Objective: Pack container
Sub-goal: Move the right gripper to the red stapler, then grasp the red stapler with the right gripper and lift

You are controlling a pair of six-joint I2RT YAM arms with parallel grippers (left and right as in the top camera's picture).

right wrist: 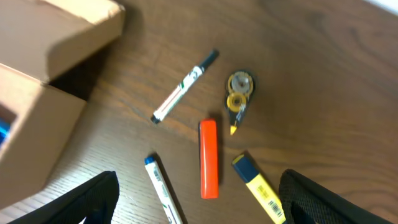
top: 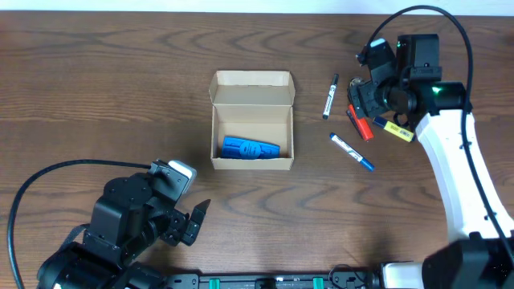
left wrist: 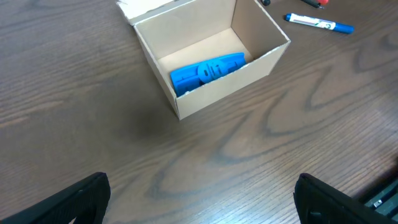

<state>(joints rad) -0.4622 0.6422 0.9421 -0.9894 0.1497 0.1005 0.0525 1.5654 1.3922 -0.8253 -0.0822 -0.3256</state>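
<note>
The container (top: pixel 252 106) is a small tan cardboard box standing open mid-table, its lid flap (top: pixel 251 79) folded back. A blue plastic object (top: pixel 250 148) lies inside on the bottom, also seen in the left wrist view as the blue object (left wrist: pixel 208 71) within the box (left wrist: pixel 230 87). My right gripper (top: pixel 365 100) hovers open over loose pens to the right of the box. Between its spread fingers (right wrist: pixel 199 183) lie an orange marker (right wrist: pixel 208 158), a yellow highlighter (right wrist: pixel 258 188) and a blue-capped marker (right wrist: pixel 163 190). Near the front left, my left gripper (top: pixel 186 229) is wide open and holds nothing (left wrist: pixel 202 190).
A black-capped white marker (right wrist: pixel 185 86) and a small round yellow correction-tape dispenser (right wrist: pixel 238 93) lie beyond the orange marker. The blue-capped marker (top: pixel 352 151) sits between the box and the right arm. The box corner (right wrist: pixel 31 130) fills the right wrist view's left side.
</note>
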